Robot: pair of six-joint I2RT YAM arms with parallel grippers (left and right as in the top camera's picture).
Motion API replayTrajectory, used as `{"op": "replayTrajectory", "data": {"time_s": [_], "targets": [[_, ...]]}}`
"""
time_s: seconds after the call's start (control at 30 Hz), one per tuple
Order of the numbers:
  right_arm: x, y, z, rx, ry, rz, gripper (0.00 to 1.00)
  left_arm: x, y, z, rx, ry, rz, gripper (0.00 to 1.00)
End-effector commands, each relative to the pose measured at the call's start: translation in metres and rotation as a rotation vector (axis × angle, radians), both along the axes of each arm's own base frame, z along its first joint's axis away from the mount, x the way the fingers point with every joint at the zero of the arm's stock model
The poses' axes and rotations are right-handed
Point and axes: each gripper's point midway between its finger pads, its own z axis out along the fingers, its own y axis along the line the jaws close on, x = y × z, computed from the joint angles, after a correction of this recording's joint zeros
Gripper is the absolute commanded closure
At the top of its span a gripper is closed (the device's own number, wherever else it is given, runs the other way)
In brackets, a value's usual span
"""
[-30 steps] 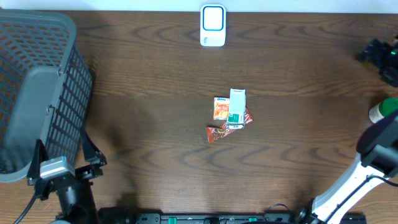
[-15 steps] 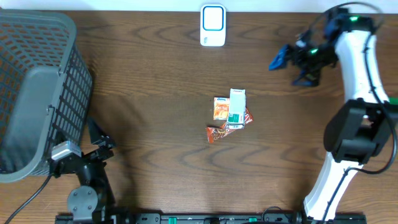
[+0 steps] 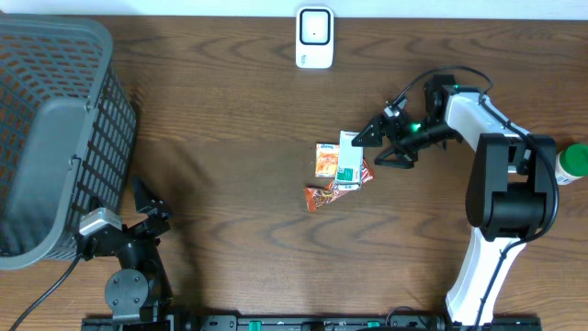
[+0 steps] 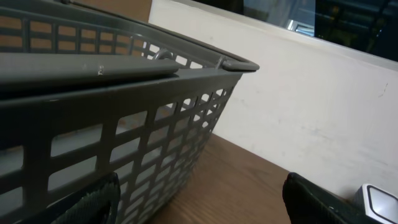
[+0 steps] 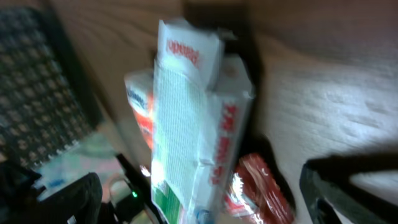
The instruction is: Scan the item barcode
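Right of centre, the right gripper [image 3: 374, 150], jaws spread wide and empty, faces the white-and-green carton [image 3: 350, 158], probably light and stiff, best pinched across its narrow sides.

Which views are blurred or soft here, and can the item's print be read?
Right wrist: motion-blurred, the white-and-green box smeared, its lettering barely legible. Overhead: sharp, evenly lit, print too small to read. Left wrist: basket mesh crisp, the left gripper's fingers dark and soft at the bottom edge.
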Motion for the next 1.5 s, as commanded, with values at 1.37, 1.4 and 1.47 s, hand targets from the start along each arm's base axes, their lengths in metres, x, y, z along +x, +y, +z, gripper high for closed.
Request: {"op": "replayTrajectory", "data": {"time_s": [1.37, 1.4, 1.47], "targets": [[-0.021, 0.0, -0.051, -0.013, 0.017, -0.074, 0.35, -0.014, 0.002, -0.099, -0.031, 0.414, 0.019, 0.16], [-0.023, 0.003, -0.053, -0.026, 0.023, -0.067, 0.35, -0.014, 0.002, -0.099, -0.031, 0.414, 0.019, 0.16], [-0.028, 0.01, -0.058, -0.071, 0.045, -0.055, 0.36, -0.014, 0.002, -0.099, -0.03, 0.415, 0.019, 0.16]]}}
